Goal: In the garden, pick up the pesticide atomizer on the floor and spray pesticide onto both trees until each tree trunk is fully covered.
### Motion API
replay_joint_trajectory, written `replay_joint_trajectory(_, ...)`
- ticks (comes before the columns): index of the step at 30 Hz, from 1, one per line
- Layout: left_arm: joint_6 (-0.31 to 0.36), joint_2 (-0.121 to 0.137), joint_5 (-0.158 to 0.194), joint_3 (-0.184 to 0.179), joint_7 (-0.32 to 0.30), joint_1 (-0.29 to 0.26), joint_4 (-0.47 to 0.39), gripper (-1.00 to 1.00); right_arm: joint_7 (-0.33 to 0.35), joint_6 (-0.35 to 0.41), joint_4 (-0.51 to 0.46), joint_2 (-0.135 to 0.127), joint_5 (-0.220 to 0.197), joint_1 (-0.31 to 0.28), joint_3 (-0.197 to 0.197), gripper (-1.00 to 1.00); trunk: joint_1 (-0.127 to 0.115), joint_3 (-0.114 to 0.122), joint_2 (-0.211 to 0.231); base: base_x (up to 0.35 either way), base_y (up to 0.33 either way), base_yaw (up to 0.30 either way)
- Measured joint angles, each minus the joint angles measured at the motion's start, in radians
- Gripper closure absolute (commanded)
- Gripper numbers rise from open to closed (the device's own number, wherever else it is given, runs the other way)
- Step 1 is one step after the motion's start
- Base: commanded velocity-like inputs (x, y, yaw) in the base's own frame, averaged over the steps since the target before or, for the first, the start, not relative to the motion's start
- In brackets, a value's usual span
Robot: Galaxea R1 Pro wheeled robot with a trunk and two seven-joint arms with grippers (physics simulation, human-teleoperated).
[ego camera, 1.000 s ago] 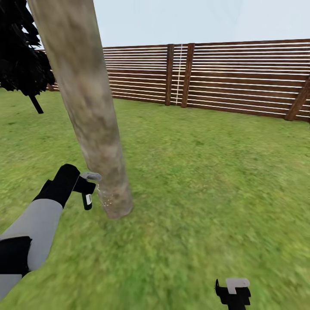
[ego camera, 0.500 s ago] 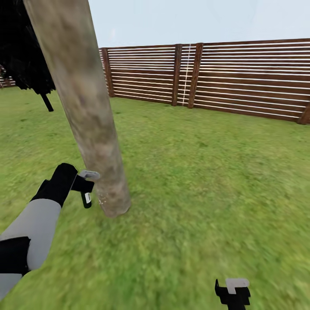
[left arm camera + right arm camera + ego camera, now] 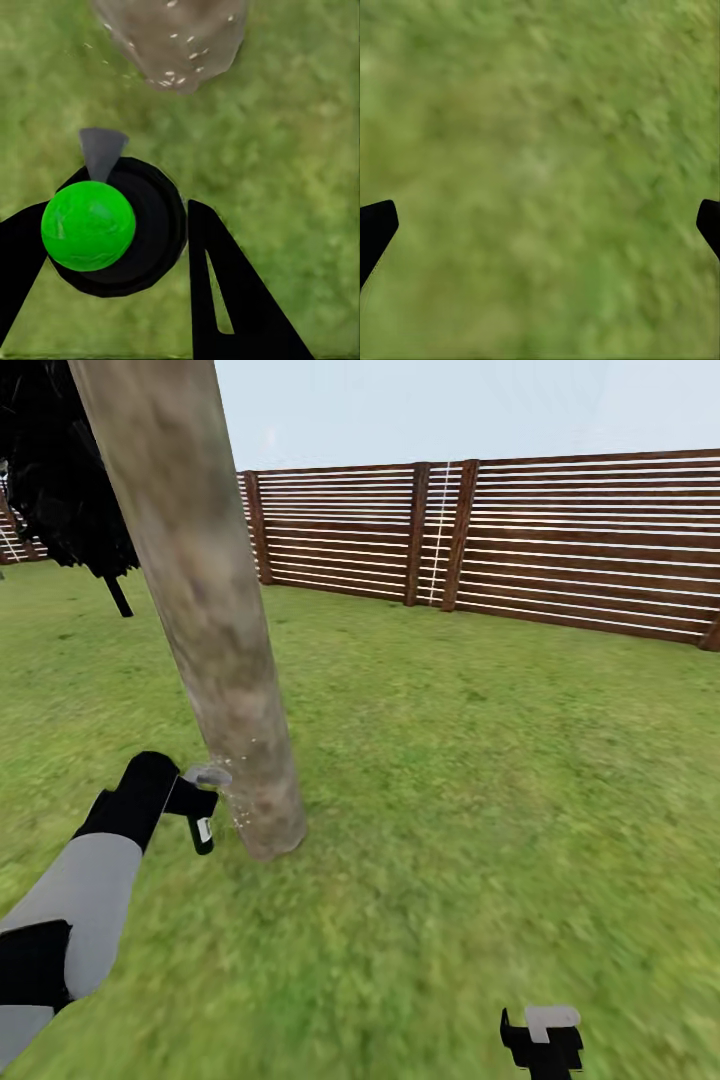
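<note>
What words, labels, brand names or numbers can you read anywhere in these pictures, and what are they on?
No readable text anywhere.
The sprayer in the left gripper: green ball and black top, no label showing.
Small pale patch on a left gripper finger: too small to tell whether it is a marking.
Tree trunk, fence, grass and right gripper: no writing.

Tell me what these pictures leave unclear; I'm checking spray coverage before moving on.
- Tree trunk: far side faces away from the head view; upper part is cut off by the frame edge.
- Pesticide atomizer: body hidden beneath its green cap in the left wrist view.
- Spray droplets: too small to judge coverage.
</note>
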Motion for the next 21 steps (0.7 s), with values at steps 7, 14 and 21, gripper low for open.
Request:
replay_joint_trajectory(7,0.002,-0.007,0.015,0.003,0.0,0.024,-0.041,1.0,0.0,0.0,0.0,0.0,0.0,0.0,0.0,-1.0,0.0,0.0,0.0,0.309,0.0,0.0)
replay_joint_trajectory(14,0.003,-0.093,0.02,0.003,0.0,0.026,-0.064,1.0,0.0,0.0,0.001,0.001,0.0,0.0,0.0,-1.0,0.001,0.0,0.0,-0.158,0.0,0.0)
replay_joint_trajectory(21,-0.032,-0.024,0.003,0.058,0.001,0.102,-0.084,1.0,0.0,0.001,0.002,0.001,0.0,0.0,0.001,-1.0,0.0,0.0,0.0,-0.009,0.0,0.0)
